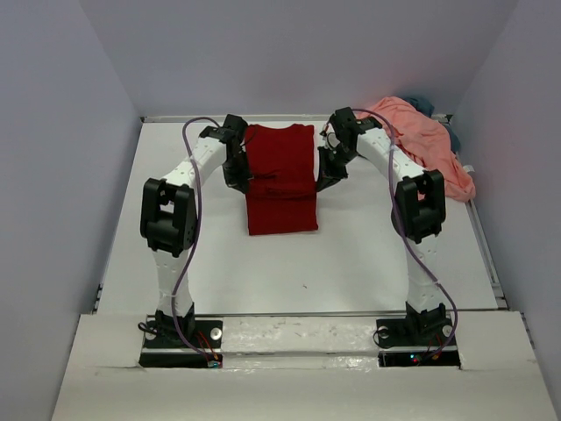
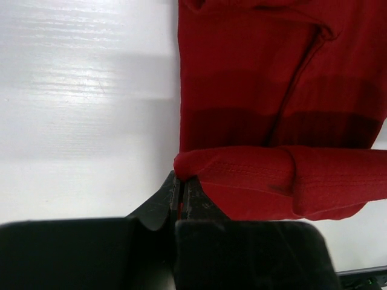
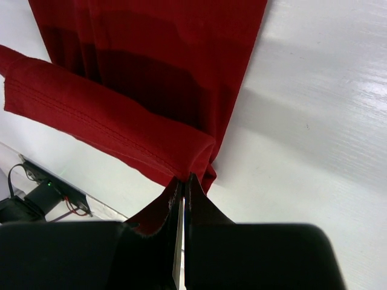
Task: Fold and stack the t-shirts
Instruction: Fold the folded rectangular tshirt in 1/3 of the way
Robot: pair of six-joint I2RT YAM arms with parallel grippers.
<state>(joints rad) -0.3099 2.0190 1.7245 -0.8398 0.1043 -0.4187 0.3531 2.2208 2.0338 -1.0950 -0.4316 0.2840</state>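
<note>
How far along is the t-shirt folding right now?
Done: the dark red t-shirt lies on the table as a narrow strip. In hand: the left gripper and right gripper are each shut on a raised fold of it, one per side. Left: finish that fold, then fold the salmon pink t-shirt and blue-grey t-shirt, both crumpled at the far right corner. No stack yet.

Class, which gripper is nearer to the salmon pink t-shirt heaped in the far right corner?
Right. The right gripper pinches the edge of the dark red t-shirt that faces the salmon pink t-shirt; the left gripper pinches the opposite edge, farther off.
</note>
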